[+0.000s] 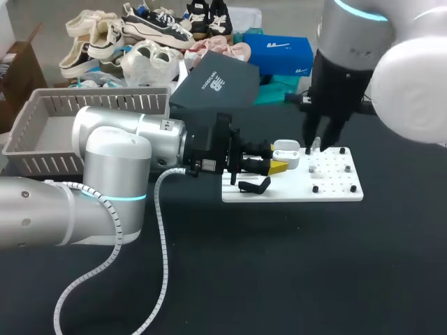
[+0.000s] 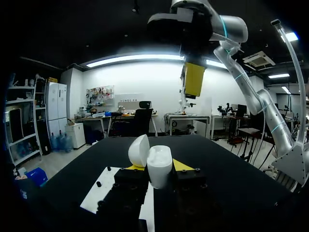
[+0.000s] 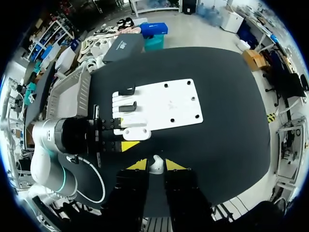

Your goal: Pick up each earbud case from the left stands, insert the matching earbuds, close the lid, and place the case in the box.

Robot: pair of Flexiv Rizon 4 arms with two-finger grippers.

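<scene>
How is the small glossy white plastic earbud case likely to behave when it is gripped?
The small glossy white plastic earbud case looks smooth and rounded, so it may slip or twist in the left gripper. Its open lid probably swings on its hinge if bumped. Small and hollow, it is probably light.

You can read nothing for certain here: the dark grey box lid (image 1: pixel 213 80) at the table's (image 1: pixel 279 279) far edge carries a white logo with lettering too small to make out, and the small white sticker (image 1: pixel 207 166) on the left arm's (image 1: pixel 112 150) wrist is just as illegible.
</scene>
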